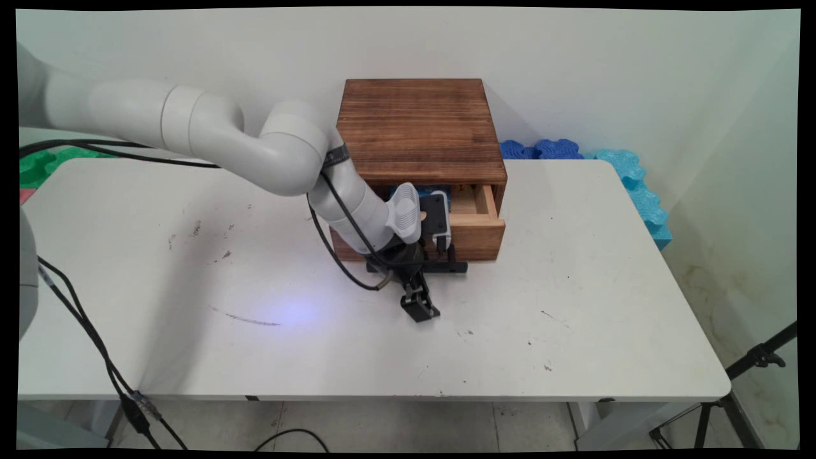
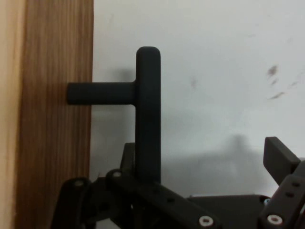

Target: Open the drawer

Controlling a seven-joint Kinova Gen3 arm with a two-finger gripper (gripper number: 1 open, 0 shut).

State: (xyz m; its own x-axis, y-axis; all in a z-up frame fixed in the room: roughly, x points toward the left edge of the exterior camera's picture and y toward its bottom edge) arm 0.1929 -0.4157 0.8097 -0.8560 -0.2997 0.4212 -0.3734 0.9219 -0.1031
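Note:
A dark wooden box stands at the back middle of the table, and its drawer is pulled partly out toward the front. The drawer's black T-shaped handle sticks out from the drawer front. My gripper hangs low in front of the drawer and is open. The handle's bar lies between the fingers, close to the left one, while the right finger stands far off it. Something blue shows inside the drawer, mostly hidden by the wrist.
The white table has bare surface left, right and in front of the box. Blue and cyan foam mats lean behind the table's right rear corner and green ones at the left. A tripod stands off the right front corner.

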